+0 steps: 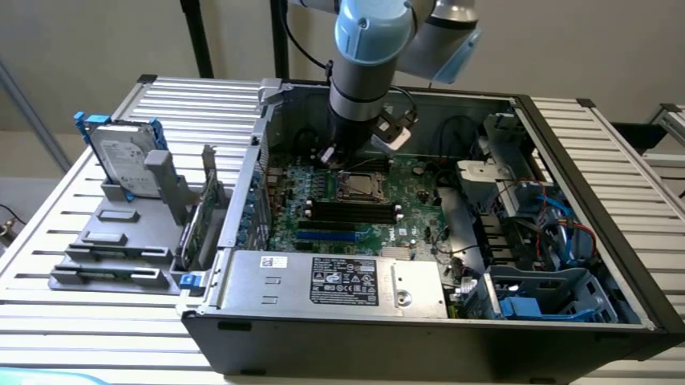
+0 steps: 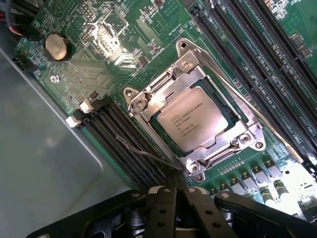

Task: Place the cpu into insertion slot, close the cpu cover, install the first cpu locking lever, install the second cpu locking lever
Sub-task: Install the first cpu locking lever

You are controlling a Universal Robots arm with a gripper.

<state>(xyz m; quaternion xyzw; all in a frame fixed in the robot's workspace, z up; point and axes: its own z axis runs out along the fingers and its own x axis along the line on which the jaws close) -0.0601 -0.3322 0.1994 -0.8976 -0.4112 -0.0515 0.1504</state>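
Because its fingers are pressed together with nothing between them, the hand (image 2: pixel 179 194) looks set up as a blunt pusher, not as a clamp. Its tips sit just beside one corner of the insertion slot (image 2: pixel 222 99), right at the end of a thin wire locking lever (image 2: pixel 143 152). That lever slants away from the slot's corner over the neighbouring memory slots (image 2: pixel 111 134). It seems not to be tucked under its catch, though I cannot tell for certain. Inside the slot the cpu (image 2: pixel 192 118) lies flat and square, printed face up. The cpu cover (image 2: pixel 213 146) is folded down around it, its cut-out framing the chip so the rim can bear on the edges. Along the side of the slot opposite the first lever, a second lever (image 2: pixel 270 126) runs close beside the frame. Well apart from the slot, a coin cell (image 2: pixel 56 46) sits on the green board (image 2: pixel 114 54).
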